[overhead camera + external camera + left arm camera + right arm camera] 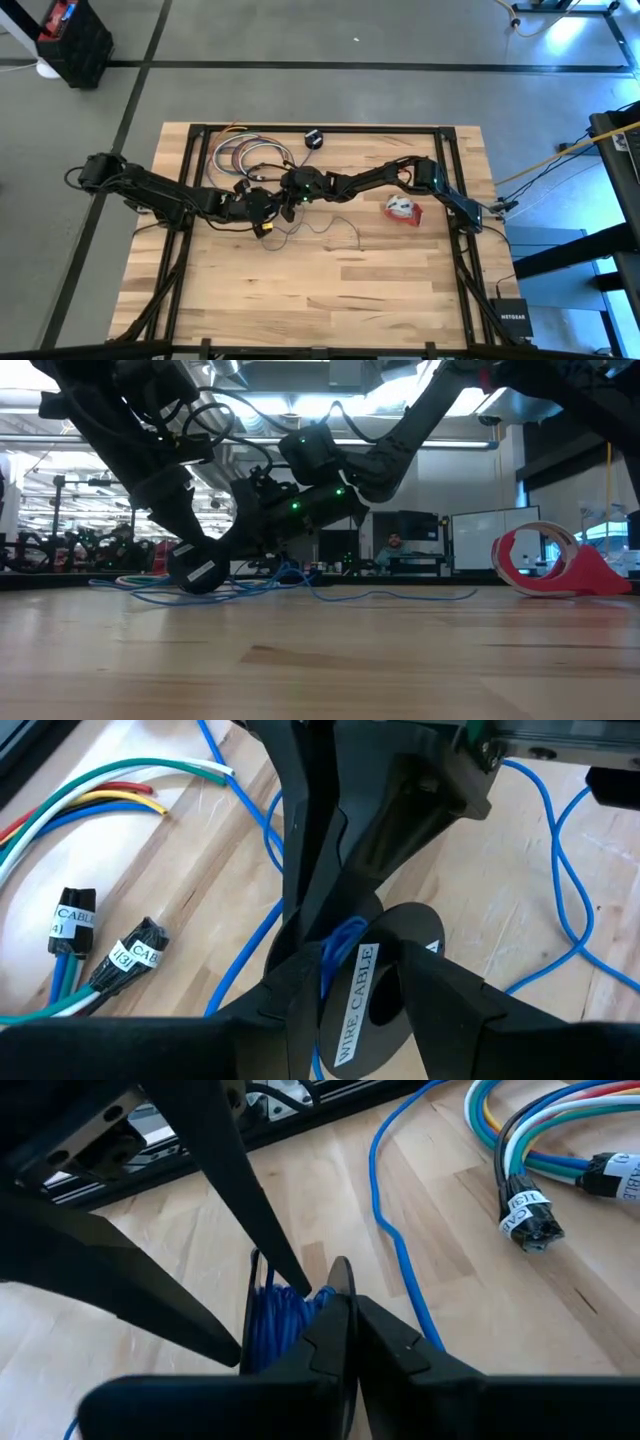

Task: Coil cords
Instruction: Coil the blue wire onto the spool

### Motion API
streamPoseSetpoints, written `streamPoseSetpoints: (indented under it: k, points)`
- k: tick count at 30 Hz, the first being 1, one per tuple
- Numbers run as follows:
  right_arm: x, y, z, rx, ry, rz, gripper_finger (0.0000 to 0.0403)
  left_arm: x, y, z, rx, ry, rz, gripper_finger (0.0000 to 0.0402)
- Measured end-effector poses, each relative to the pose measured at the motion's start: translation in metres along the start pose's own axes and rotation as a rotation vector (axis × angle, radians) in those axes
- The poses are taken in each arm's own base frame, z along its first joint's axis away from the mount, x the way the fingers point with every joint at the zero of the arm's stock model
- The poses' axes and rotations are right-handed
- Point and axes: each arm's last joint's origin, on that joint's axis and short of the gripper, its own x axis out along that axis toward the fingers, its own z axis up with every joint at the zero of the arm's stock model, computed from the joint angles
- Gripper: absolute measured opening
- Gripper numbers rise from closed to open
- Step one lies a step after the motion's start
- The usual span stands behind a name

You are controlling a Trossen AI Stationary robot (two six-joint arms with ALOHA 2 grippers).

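A thin blue cord (pixel 340 225) trails loosely over the table's middle and is partly wound on a small black round puck (pixel 408 932) labelled "WIRE CABLE". My left gripper (pixel 370 995), left of centre, is shut on the puck. My right gripper (pixel 347 1295) reaches in from the right. Its shut fingertips are at the blue windings (pixel 275 1315) on the puck. A red-and-white tape dispenser (pixel 403 210) lies on the table to the right, untouched. My left gripper clamps the puck between its two fingers (pixel 300 1005), one on each side, slanting down from the table's left. The puck stands on edge, low over the table (pixel 200 575). My right gripper pinches a strand of the blue cord (pixel 345 938) at its fingertips, right at the puck's windings. It comes in from the right, slanting slightly down. The fingers hide the exact spot.
A coil of multicoloured cables with labelled black ends (pixel 250 155) lies just beyond the grippers. A small black object (pixel 314 138) sits at the far edge. The table's black frame rails (pixel 455 190) run along its sides. Bare wood fills the near half.
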Motion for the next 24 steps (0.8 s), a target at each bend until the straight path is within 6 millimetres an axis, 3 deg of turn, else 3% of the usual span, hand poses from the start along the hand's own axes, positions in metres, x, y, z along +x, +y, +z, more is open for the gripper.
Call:
streamPoseSetpoints:
  k: [6, 12, 24]
  points:
    - [0.000, -0.001, -0.003, -0.005, 0.015, 0.001, 0.0082, 0.000, 0.000, 0.000, 0.000, 0.000, 0.000, 0.0127]
    - [-0.003, 0.000, 0.002, -0.122, 0.033, -0.009, 0.0133, 0.000, 0.000, 0.000, 0.001, 0.002, 0.001, 0.0127]
    - [-0.031, 0.012, 0.031, -0.288, 0.144, -0.107, 0.0143, 0.000, 0.002, -0.004, -0.005, 0.035, 0.016, 0.0127]
